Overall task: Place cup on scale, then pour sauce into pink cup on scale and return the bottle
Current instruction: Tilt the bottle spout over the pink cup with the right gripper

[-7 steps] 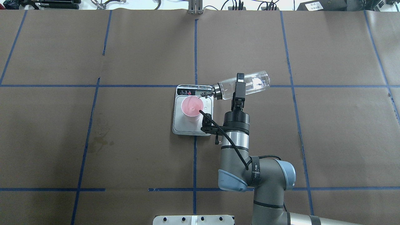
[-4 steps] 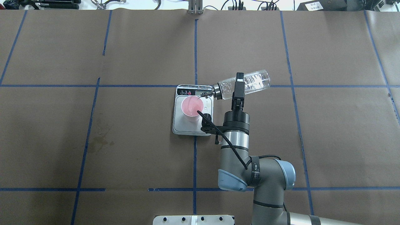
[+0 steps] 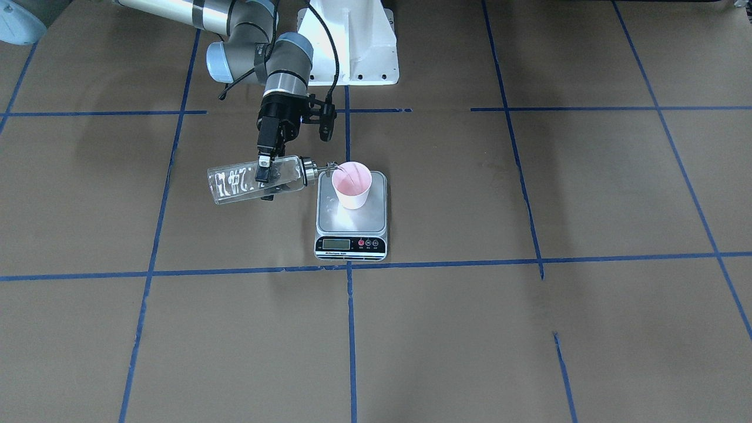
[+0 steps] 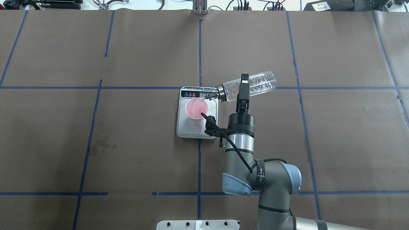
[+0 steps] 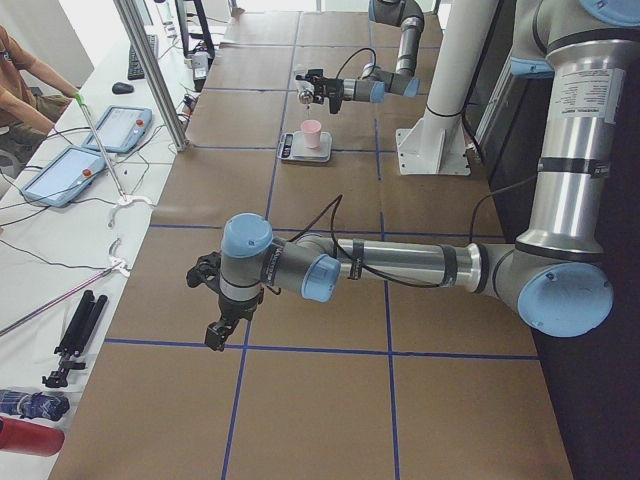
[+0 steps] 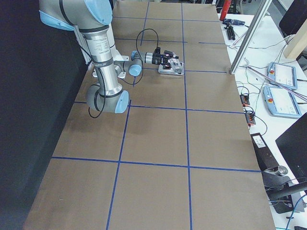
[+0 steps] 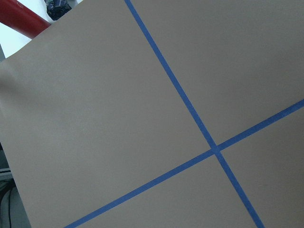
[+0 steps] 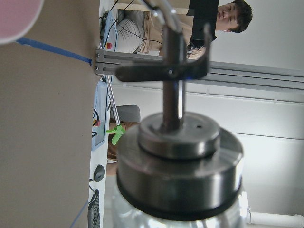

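Holding clear glass cylindrical bottle (image 4: pixel 260 83) tilted, clamped in right gripper (image 4: pixel 244 87), metal spout over pale pink paper cup (image 4: pixel 195 110) standing on silver-grey steel scale (image 4: pixel 191 130). Left gripper (image 5: pixel 217 333) hanging above table, opening impossible to tell. Scale button labels too small to read.

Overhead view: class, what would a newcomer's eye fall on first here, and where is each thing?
The clear bottle stands out first. It is tipped almost flat in the right gripper near the middle of the table, with its metal spout over the cup. That pink cup stands upright on the scale, left of the bottle.
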Robot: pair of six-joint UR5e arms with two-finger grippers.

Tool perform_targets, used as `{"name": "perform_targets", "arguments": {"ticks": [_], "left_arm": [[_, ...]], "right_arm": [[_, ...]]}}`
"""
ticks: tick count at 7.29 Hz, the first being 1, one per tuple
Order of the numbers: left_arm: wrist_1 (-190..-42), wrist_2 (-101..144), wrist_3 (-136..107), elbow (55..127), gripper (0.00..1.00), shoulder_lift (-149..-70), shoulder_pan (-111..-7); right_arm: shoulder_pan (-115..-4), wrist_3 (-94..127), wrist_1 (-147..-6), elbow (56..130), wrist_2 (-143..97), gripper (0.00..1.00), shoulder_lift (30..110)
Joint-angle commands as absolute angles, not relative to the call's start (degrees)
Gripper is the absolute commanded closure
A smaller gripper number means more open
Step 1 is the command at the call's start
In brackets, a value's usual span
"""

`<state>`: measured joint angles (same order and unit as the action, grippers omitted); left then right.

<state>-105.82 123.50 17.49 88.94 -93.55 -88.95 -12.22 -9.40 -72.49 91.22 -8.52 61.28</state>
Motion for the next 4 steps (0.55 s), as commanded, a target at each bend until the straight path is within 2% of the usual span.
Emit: {"name": "perform_targets", "arguments": {"ticks": [1, 4], "left_arm": [[-105.82, 123.57, 17.49, 89.03, 0.0, -93.52, -88.95], [-105.82, 123.57, 17.49, 89.03, 0.0, -93.52, -88.95]], "right_arm": [[-12.22, -9.4, -72.42, 91.32, -8.53, 1.0, 61.08], [-12.22, -9.32, -72.16, 91.49, -8.52, 1.0, 61.0]]}}
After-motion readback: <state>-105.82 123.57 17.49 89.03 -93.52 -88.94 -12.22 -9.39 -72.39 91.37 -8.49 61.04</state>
